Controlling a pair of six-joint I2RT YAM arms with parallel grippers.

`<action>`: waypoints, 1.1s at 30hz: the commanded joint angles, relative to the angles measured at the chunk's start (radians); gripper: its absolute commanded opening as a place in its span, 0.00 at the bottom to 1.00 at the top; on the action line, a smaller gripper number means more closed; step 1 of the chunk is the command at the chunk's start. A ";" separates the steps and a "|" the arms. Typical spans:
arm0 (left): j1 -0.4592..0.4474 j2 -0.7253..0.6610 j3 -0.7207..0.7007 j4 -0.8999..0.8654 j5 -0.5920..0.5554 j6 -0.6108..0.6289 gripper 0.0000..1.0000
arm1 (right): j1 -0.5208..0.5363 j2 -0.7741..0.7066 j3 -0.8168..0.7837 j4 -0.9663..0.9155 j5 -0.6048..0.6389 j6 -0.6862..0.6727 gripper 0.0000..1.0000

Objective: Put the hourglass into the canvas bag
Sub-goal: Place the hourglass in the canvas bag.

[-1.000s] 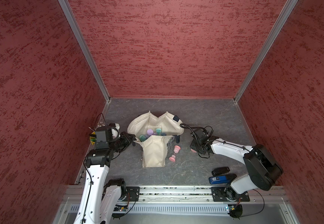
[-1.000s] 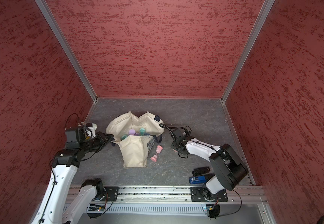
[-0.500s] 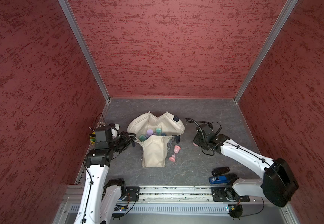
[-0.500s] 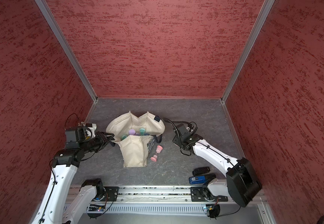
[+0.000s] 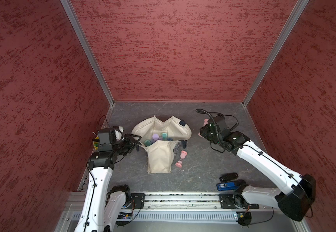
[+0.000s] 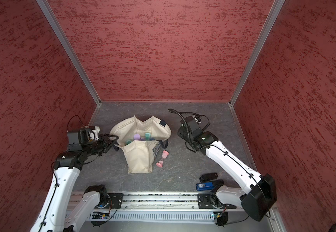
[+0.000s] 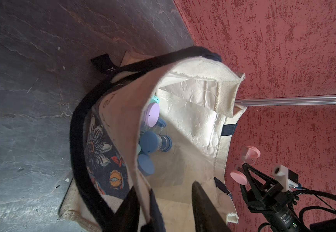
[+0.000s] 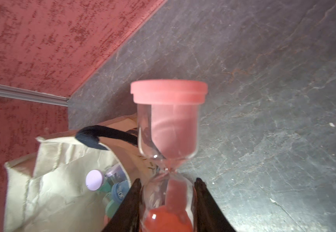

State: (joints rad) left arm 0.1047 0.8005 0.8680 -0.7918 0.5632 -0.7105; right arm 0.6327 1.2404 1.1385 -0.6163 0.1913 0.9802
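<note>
Right wrist view pretty much tells the story: the right tool (image 8: 168,180) is pinching a pink hourglass (image 8: 169,120) by its lower bulb, jaws snug on the glass, with the other capped end sticking out in front. In both top views it hangs in the air off to the right of the canvas bag (image 5: 159,158), near it but not over the mouth, so I'd call this one grabbed and off the counter (image 5: 203,170) but not delivered. The bag's mouth gapes wide, and a bunch of coloured hourglasses (image 7: 149,140) (purple, teal, blue) are already sitting inside, so a good chunk looks done. Over at the bag's near rim, the left tool (image 7: 164,186) has its jaws spread with the canvas wall between them, one jaw inside; can't tell if it's actually touching the fabric. What's left, I reckon: swing the held one over the opening and let go, then deal with the second pink hourglass (image 5: 181,158), lying on its side just beside the bag.
</note>
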 commanded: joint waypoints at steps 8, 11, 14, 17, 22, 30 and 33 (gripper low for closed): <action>-0.041 -0.006 0.031 -0.047 -0.036 0.032 0.37 | 0.153 0.148 0.346 0.024 0.041 -0.187 0.00; -0.046 0.002 0.016 -0.046 -0.036 0.034 0.36 | 0.204 0.207 0.445 0.022 0.040 -0.238 0.00; -0.052 0.006 0.011 -0.035 -0.033 0.028 0.33 | 0.252 0.286 0.532 0.009 0.032 -0.282 0.00; -0.060 0.011 0.016 -0.030 -0.032 0.027 0.30 | 0.292 0.351 0.609 -0.014 0.028 -0.312 0.00; -0.068 0.014 0.022 -0.024 -0.033 0.024 0.25 | 0.350 0.450 0.712 -0.056 0.017 -0.356 0.00; -0.066 0.010 0.042 -0.030 -0.049 0.029 0.00 | 0.360 0.637 0.889 -0.199 0.020 -0.382 0.00; -0.063 0.004 0.043 -0.034 -0.052 0.031 0.00 | 0.359 0.691 0.940 -0.229 -0.003 -0.390 0.00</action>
State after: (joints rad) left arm 0.0425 0.8173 0.8867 -0.8253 0.5171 -0.6987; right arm 0.9932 1.9137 2.0262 -0.7925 0.2024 0.6155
